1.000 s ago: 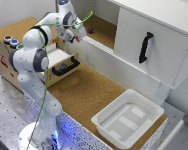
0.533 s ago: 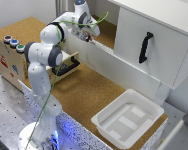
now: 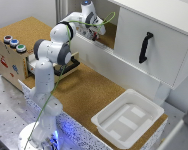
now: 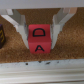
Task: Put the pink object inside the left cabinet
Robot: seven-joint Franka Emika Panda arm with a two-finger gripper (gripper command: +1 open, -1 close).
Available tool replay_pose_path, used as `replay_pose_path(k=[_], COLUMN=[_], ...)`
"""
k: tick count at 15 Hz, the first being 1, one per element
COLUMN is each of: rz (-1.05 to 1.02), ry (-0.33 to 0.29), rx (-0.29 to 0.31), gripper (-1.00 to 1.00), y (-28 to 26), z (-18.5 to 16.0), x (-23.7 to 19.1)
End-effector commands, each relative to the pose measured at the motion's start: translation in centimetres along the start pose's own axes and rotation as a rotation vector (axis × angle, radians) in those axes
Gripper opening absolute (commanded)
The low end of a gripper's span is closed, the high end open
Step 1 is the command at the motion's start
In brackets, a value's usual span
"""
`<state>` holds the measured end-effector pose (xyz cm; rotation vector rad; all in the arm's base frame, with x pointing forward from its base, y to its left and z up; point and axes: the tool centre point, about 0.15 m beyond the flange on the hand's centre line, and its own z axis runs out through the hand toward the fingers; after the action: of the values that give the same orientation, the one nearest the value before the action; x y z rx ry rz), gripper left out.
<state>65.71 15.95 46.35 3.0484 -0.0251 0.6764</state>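
- While the arm reaches over the low white wall, the gripper hangs inside the left cabinet, the open compartment with the cork-brown floor, beside the door with the black handle
- In the wrist view the 2 fingers press on either side of a pink letter cube, marked D and A, so the gripper is closed on it
- The cube looks close to the cork floor; whether it touches I cannot tell
- I judge this the placing step, nearly finished: the cube is already inside the compartment
- Next the jaws need to part, after a slight lowering if the cube is not down, then the arm must lift clear without knocking the wall
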Motion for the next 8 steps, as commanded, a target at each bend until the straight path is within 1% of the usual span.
replay_pose_path(k=[1, 4, 6, 8], rz=[-0.013, -0.005, 0.002, 0.011], ry=[0.064, 0.095, 0.119, 0.142], rx=[-0.144, -0.146, -0.147, -0.136], gripper=[1.0, 1.0, 1.0, 1.0], y=[-0.9, -1.2, -1.3, -1.3], z=[3.8, 3.0, 2.0, 0.5], x=[-0.3, -1.2, -1.5, -2.2])
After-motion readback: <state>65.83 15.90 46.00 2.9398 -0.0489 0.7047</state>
